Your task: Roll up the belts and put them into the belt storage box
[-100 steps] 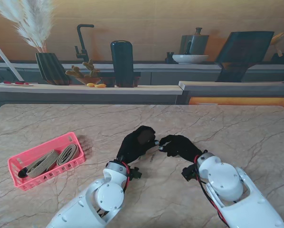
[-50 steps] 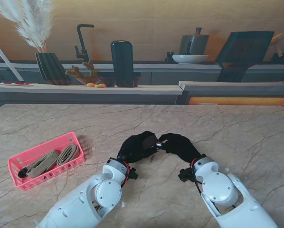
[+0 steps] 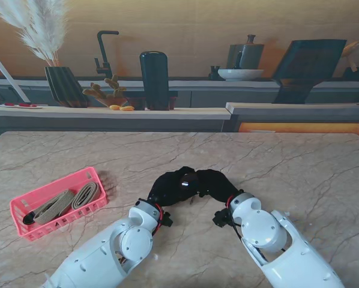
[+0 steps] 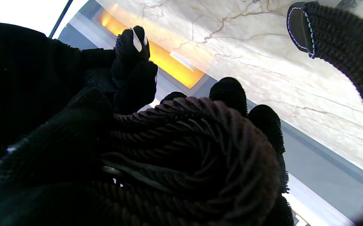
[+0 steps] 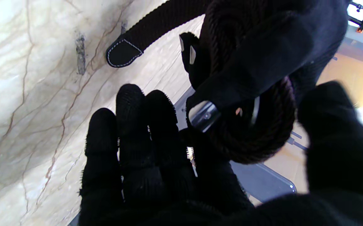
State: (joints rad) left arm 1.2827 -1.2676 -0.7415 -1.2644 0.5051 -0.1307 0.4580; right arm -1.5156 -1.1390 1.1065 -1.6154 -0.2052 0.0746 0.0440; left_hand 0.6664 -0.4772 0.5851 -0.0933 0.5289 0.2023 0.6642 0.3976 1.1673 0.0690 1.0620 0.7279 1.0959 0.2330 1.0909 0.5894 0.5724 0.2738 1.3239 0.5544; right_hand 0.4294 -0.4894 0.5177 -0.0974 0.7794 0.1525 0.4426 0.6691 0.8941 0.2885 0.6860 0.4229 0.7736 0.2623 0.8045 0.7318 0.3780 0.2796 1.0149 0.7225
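A dark braided belt point(image 3: 188, 182) is wound into a coil between my two black-gloved hands over the middle of the table. My left hand point(image 3: 169, 186) is shut on the coil point(image 4: 194, 150). My right hand point(image 3: 217, 183) presses against it from the right, with the coil point(image 5: 253, 131) between its thumb and its fingers point(image 5: 131, 131). The belt's loose tail, with a stitched leather tip point(image 5: 123, 54), hangs free over the marble point(image 4: 300, 28). The pink belt storage box point(image 3: 24, 207) sits on the table at my left and holds two rolled beige belts point(image 3: 68, 201).
The marble table point(image 3: 299, 162) stretches around both hands. Beyond its far edge runs a counter with a vase of pampas grass point(image 3: 64, 84), a dark cylinder point(image 3: 154, 80) and a bowl point(image 3: 240, 74).
My right hand and forearm have moved left until the hand meets the left hand at the coil. The left hand has stayed almost where it was.
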